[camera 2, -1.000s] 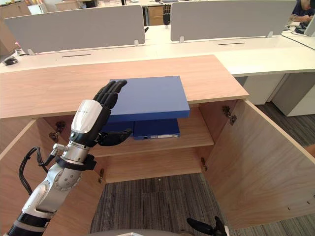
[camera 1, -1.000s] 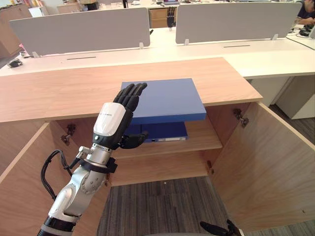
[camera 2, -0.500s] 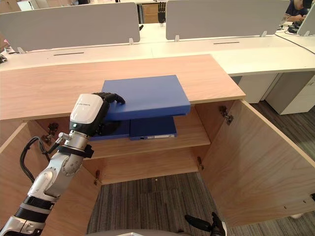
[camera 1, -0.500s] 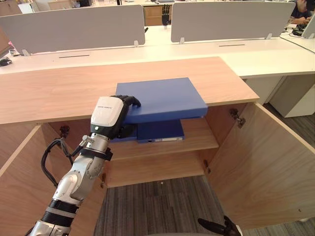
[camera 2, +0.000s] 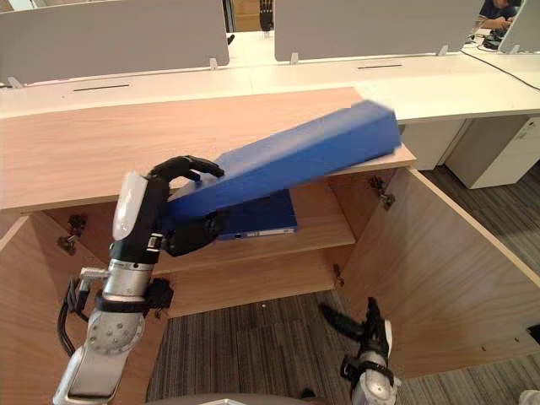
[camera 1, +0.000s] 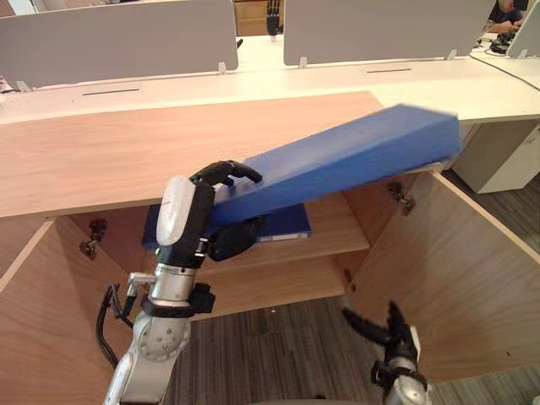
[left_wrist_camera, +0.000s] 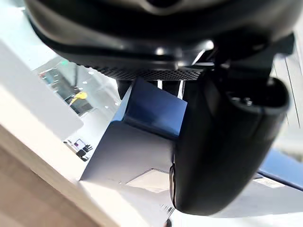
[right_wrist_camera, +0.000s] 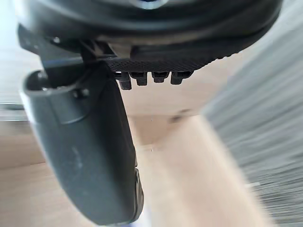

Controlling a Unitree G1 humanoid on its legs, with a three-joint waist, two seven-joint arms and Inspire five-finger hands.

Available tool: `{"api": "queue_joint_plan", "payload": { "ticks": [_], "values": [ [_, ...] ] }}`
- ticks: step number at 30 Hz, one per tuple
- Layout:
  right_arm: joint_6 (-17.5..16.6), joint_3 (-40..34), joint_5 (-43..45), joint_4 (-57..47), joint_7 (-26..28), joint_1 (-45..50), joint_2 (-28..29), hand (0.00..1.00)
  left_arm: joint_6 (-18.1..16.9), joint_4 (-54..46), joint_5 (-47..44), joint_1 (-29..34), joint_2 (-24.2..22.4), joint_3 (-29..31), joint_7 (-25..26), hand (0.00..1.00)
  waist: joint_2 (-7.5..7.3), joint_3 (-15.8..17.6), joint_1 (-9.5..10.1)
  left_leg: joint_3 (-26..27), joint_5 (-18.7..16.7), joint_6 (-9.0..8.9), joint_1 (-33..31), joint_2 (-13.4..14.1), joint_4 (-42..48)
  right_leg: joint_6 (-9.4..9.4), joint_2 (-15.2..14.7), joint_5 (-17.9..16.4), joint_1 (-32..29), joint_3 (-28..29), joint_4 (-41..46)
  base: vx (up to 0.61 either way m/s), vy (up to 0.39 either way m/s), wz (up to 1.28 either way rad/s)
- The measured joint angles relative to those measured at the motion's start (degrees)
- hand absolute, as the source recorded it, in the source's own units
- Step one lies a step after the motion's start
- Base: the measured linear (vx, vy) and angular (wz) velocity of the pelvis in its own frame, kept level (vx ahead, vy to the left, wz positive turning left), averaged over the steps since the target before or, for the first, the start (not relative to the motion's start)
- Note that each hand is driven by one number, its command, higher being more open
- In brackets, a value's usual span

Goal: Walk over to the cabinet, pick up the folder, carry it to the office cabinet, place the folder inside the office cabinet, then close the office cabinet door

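The stiff, likely heavy blue folder (camera 1: 337,160) is gripped at its lower-left end by the left hand (camera 1: 190,215); support nearer mid-frame is advised. The right hand (camera 1: 390,336), lower right, is splayed.

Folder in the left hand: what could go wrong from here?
1. The left hand pinches the folder at one end only; the long tilted rest may twist or slip out.
2. A second folder lies on the shelf, so the carried one may jam against it going in.
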Motion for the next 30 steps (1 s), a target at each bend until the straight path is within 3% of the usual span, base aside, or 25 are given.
{"api": "queue_joint_plan", "payload": {
  "ticks": [8, 14, 21, 30],
  "values": [
    [-3.1, 1.4, 12.9, -28.9, 7.4, 2.1, -0.2, 1.00, -0.3, -6.7, -33.6, 8.5, -5.8, 5.3, -8.7, 0.00, -0.64, 1.0, 0.35, 0.1, -0.3, -0.40, -0.1, 0.0, -0.2, 0.04, 0.0, -0.1, -0.6, 0.2, 0.6, -0.05, -0.032, -0.02],
    [-5.2, 7.8, 19.1, -40.1, 12.9, -3.2, -3.6, 1.00, 0.3, -6.7, -46.9, 10.0, -6.4, 3.9, -15.4, 0.00, -0.75, 1.1, 0.75, 0.0, 0.1, 0.13, -0.3, -0.1, 0.0, 0.08, 0.0, 0.0, -0.6, 0.1, 0.6, -0.01, -0.031, 0.00],
    [-5.4, 14.7, 21.5, -40.7, 15.8, -14.8, -10.2, 1.00, 1.7, -4.0, -55.7, 10.1, -6.4, -1.0, -20.6, 0.00, -0.72, 1.1, 1.91, -0.9, 0.3, 0.48, -0.7, -0.1, 0.0, 0.21, -0.1, 0.0, -0.6, -0.7, 0.8, -0.03, -0.038, 0.07],
    [-5.4, 19.0, 21.9, -35.0, 16.3, -19.8, -15.3, 1.00, 3.0, 1.3, -60.4, 10.2, -5.4, -2.9, -21.1, 0.00, -0.61, 1.0, 2.59, -2.1, 0.7, 0.83, -1.1, -0.2, 0.0, 0.23, -0.3, 0.1, -0.7, -1.7, 1.7, -0.03, -0.032, 0.07]
  ]
}}
